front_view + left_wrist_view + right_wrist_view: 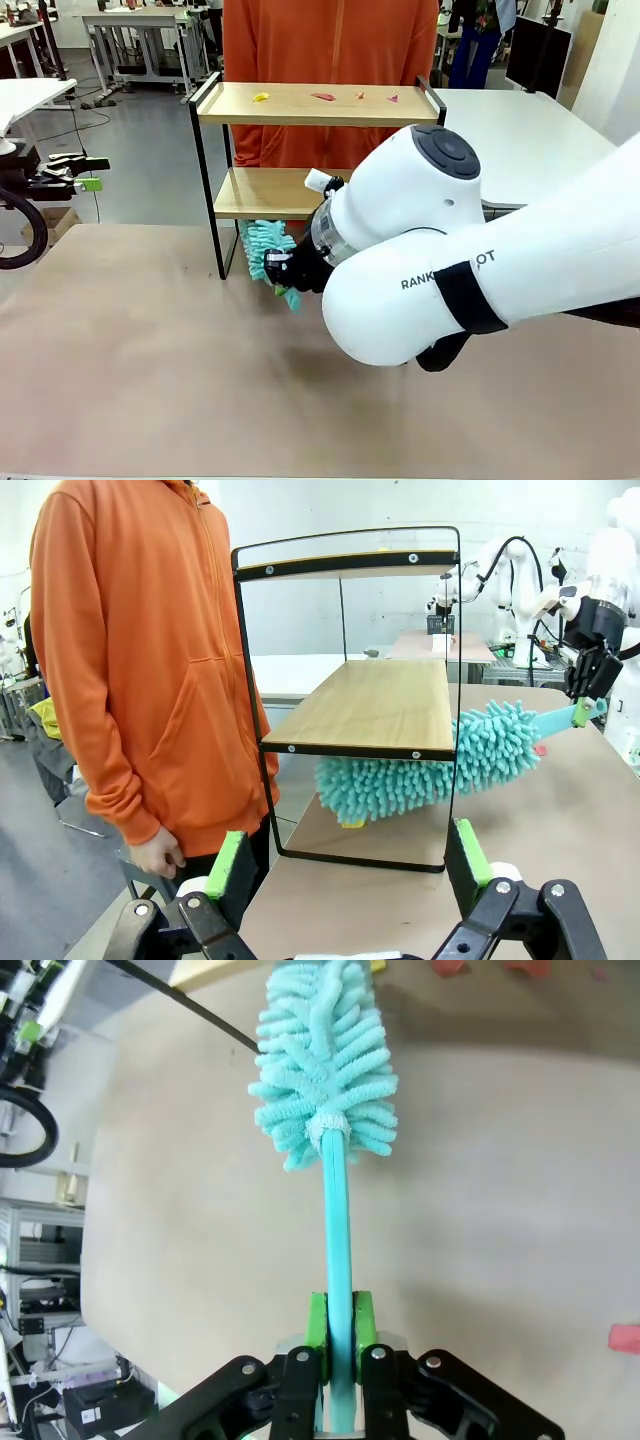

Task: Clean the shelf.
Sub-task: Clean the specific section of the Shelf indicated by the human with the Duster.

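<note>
The left jaws stand wide and empty at the left edge of the front view, their green pads (228,865) spread, well apart from the shelf (320,105). The shelf stands at the far side of the brown counter (130,380), just in front of a person in an orange hoodie (330,40). Its top board carries four small scraps (322,96) in a row. To the right, the right jaws are clamped on the handle of a teal duster (325,1060). The duster's fluffy head reaches in under the lower board, near the shelf's left legs. The left wrist view shows that head just below the lower board, with a yellow scrap (352,823) on the counter beneath it. The right wrist view shows a reddish scrap (625,1337) lying on the counter to the duster's right.
</note>
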`<state>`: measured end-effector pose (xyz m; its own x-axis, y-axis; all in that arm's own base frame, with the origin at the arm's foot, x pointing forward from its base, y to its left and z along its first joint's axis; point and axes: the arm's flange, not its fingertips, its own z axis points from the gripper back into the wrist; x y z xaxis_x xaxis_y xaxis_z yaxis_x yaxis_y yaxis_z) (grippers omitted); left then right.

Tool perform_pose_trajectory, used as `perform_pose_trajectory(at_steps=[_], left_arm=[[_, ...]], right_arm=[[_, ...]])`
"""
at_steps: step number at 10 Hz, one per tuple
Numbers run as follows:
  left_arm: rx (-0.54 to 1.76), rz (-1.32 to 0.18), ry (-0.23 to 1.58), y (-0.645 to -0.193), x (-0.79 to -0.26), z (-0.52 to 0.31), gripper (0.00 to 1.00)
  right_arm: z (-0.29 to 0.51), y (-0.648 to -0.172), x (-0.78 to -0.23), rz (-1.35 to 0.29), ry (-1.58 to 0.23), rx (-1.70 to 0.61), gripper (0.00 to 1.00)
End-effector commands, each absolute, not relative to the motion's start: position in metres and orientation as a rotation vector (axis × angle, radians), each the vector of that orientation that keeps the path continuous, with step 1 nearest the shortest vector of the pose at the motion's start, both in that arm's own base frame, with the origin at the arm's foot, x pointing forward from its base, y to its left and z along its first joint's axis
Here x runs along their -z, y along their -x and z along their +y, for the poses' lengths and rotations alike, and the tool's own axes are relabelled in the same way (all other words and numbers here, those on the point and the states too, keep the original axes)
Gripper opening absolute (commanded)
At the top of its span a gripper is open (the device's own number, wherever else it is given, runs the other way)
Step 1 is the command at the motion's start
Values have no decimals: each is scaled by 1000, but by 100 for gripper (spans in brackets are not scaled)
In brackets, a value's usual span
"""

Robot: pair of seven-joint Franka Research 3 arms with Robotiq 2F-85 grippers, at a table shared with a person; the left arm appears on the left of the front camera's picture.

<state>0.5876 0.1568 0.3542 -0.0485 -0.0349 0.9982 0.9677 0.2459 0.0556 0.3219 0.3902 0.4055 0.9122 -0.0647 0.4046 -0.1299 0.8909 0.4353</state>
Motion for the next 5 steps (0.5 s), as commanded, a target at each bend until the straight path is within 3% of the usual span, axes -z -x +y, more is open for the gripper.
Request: perform_pose_trajectory(at_steps=[1,5], left_arm=[[1076,-1345,965,-586,-357,156,100],[1076,-1345,965,-586,-357,156,100]], right_arm=[[437,-331,-404,-476,-458,20,13],[472,-352,-392,-478,-443,60,13]])
